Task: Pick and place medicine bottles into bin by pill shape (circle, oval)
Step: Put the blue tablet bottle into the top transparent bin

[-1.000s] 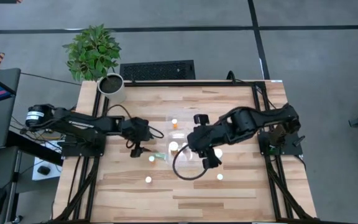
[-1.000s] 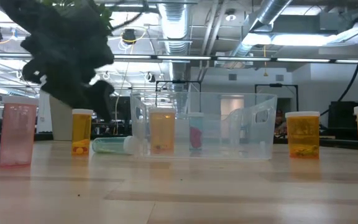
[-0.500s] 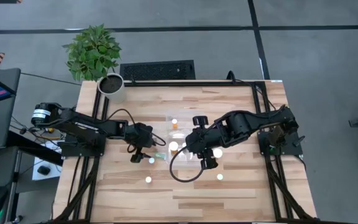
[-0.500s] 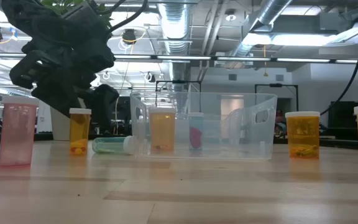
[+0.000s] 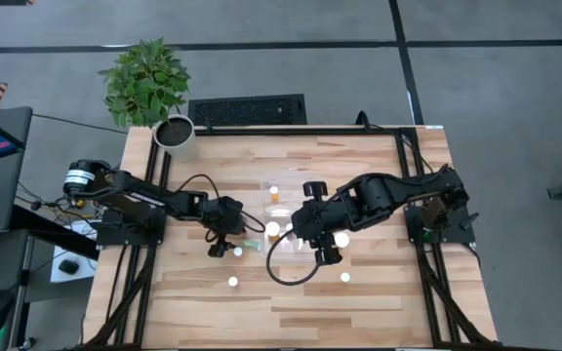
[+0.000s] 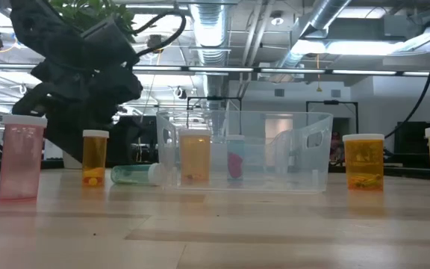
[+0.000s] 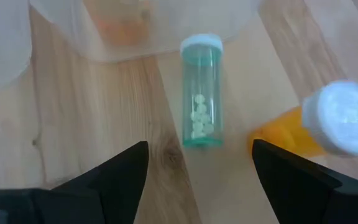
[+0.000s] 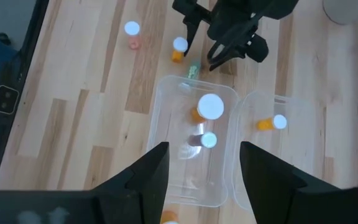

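Bottles stand scattered over the wooden surface [image 5: 359, 156], and the left hand [image 7: 194, 165] hangs low over a green-tinted bottle [image 7: 199, 98] lying on its side, its fingers [image 7: 114, 177] spread to either side of the bottle and grasping nothing. That bottle's white cap points at the clear bin [image 6: 304, 153], just beside the bin's wall. In the left wrist view, small round white pills show inside it. An upright orange bottle [image 7: 328, 127] with a white cap stands near, at about 3 o'clock of the lying one in that view.

From overhead, the left hand sits at roughly 9 o'clock of the bin, and the right hand [image 5: 312, 222] hovers above the bin itself. Its fingers [image 8: 151, 174] stand apart; nothing shows between them, though the view past them is poor, so this is likely an empty hand.

Inside the bin, one compartment holds an orange bottle [image 8: 209, 108] and a smaller bottle [image 8: 204, 140], the other an upright orange bottle [image 8: 270, 123]. A pink bottle [image 6: 21, 157] stands at the low view's left edge, and more orange bottles [image 6: 363, 160] to the right of the bin there.
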`<action>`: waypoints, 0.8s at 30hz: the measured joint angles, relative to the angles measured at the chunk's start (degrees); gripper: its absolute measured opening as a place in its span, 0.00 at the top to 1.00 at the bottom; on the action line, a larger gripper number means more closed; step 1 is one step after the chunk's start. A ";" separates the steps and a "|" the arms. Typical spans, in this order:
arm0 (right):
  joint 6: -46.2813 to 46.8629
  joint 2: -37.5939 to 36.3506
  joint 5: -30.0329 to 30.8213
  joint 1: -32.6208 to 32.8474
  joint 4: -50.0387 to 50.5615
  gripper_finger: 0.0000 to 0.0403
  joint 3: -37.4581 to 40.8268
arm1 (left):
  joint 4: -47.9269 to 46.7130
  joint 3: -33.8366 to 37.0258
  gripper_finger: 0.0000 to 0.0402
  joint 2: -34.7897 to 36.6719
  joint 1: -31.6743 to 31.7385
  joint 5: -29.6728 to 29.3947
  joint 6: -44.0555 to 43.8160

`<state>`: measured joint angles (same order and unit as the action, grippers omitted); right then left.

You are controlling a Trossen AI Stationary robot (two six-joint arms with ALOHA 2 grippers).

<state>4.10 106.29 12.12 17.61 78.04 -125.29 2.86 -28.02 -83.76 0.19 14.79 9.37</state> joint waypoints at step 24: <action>1.05 0.00 -0.02 0.00 1.31 0.50 0.00 | 7.98 -0.08 0.31 -5.80 0.00 1.97 -0.61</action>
<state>5.15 106.29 12.10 17.61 79.35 -125.29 10.84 -28.10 -89.55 0.19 16.75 8.75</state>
